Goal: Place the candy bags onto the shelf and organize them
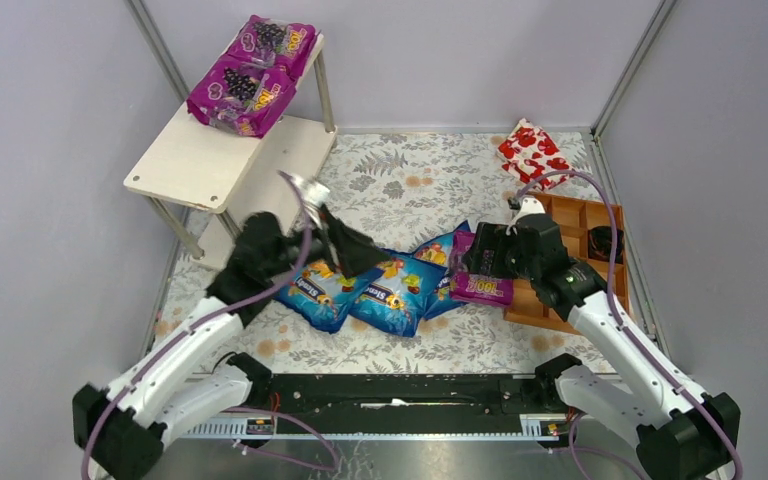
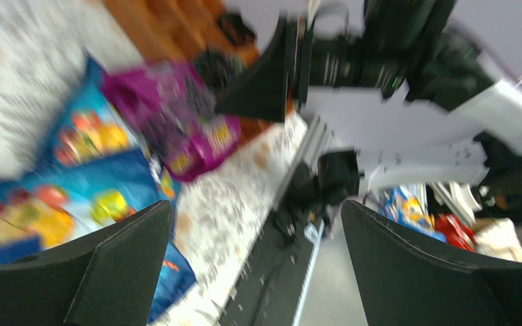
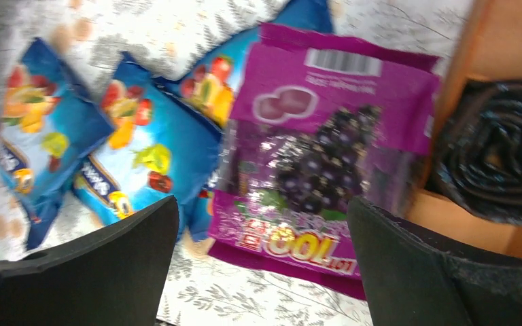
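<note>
The shelf (image 1: 195, 160) stands at the back left with two purple candy bags (image 1: 270, 40) (image 1: 240, 92) on its upper board. Three blue candy bags (image 1: 315, 290) (image 1: 390, 290) (image 1: 440, 250) lie together mid-table, and a third purple bag (image 1: 480, 290) lies at their right end. My left gripper (image 1: 345, 245) hovers open and empty over the blue bags (image 2: 61, 176); its view is blurred. My right gripper (image 1: 485, 255) is open just above the purple bag (image 3: 326, 156), with nothing between its fingers (image 3: 109, 272).
A brown wooden compartment tray (image 1: 570, 260) sits at the right, touching the purple bag, with a black coiled item (image 3: 496, 149) in one compartment. A red-and-white package (image 1: 533, 150) lies behind it. Grey walls close in the floral mat.
</note>
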`<state>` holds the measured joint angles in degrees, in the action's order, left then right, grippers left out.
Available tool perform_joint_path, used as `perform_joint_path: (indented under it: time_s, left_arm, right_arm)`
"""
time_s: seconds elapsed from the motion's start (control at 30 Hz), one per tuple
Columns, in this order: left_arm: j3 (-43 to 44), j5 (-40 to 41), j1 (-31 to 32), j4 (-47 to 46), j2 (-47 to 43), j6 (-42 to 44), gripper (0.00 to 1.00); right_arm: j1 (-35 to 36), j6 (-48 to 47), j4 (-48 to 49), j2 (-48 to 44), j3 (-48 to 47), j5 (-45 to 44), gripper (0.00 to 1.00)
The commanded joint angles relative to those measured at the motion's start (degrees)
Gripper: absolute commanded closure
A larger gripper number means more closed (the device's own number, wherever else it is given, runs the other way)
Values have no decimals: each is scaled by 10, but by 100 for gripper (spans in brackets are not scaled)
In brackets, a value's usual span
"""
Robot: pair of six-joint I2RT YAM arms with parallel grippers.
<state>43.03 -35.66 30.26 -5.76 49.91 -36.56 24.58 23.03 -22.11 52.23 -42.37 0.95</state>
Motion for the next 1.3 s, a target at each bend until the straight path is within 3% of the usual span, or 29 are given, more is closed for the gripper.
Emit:
perform_joint_path:
  time_s: [0.0,0.1,0.33,0.43,0.57,0.67,0.83,1.07,1.27]
  left_arm:
    - [-52,129,120,-31,34,-25,1]
    - [-95,155,151,-51,67,-45,1]
    - [-153,164,157,-55,68,-54,1]
    - [-135,172,158,-21,61,-33,1]
    - [-97,187,158,22,60,-6,1]
    - [-93,190,157,25,57,-3,1]
    - [-115,188,158,11,60,-30,1]
    - [-123,209,158,39,50,-43,1]
    - [-117,224,157,50,40,-61,1]
  right_arm:
    - [-2,13,-74,11,-20,-91,0]
    - [-1,15,-81,48,-32,-102,0]
    - [-2,26,-67,112,-54,-114,0]
    - [-2,44,-21,112,-42,-82,0]
    - [-5,42,-36,122,-55,-140,0]
    - [-25,32,-36,118,-51,-136,0]
    - [-61,15,35,117,-8,-26,0]
    - [-61,-10,113,195,-5,114,0]
    - [-10,0,168,249,-20,161,0]
